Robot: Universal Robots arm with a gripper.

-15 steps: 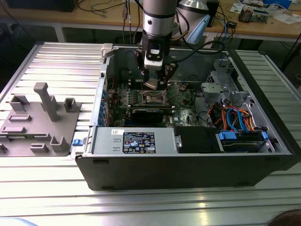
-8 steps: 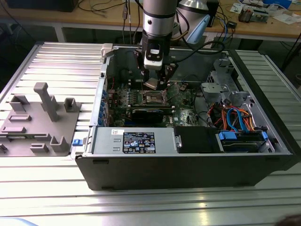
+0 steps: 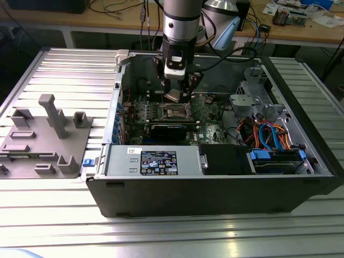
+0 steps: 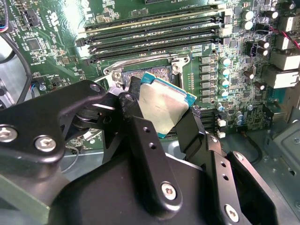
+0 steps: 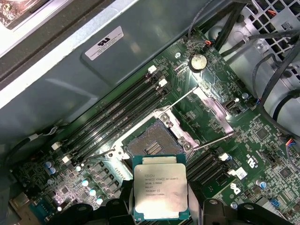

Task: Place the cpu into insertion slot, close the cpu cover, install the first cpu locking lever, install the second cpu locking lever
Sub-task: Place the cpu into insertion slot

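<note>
Exterior view first: saw the arm reaching down into an open computer case [image 3: 215,188] lying on a ribbed metal surface [image 3: 64,64]. Found the tool [image 3: 174,97] low over the green board [image 3: 212,115], closed part-way on the cpu [image 3: 173,97] and holding it clear of the board. Placed the cpu just above the insertion slot [image 3: 176,112], apart from it. Noted a grey moulded fixture [image 3: 43,140] on the surface at the exterior view's left, close beside the case.

Turned to the second wrist view: saw the tool [image 4: 161,110] with black fingers [image 4: 190,131] pressed against opposite edges of the cpu [image 4: 164,108], silver top tilted rather than level. Made out part of the insertion slot [image 4: 140,75] behind the chip's upper corner.

Checked the first wrist view: found the cpu [image 5: 160,190] printed side up, gripped at both sides, hanging near one edge of the insertion slot [image 5: 152,140]. Found the slot bare, dark centre exposed inside its metal rim. Saw the cpu cover [image 5: 213,110] swung open beside the slot, toward a round coin battery [image 5: 198,61]. Noted one thin wire lever [image 5: 180,99] and another [image 5: 213,140] angled out along either side of the cover. Saw long black memory slots [image 5: 117,117] running alongside the socket.
</note>
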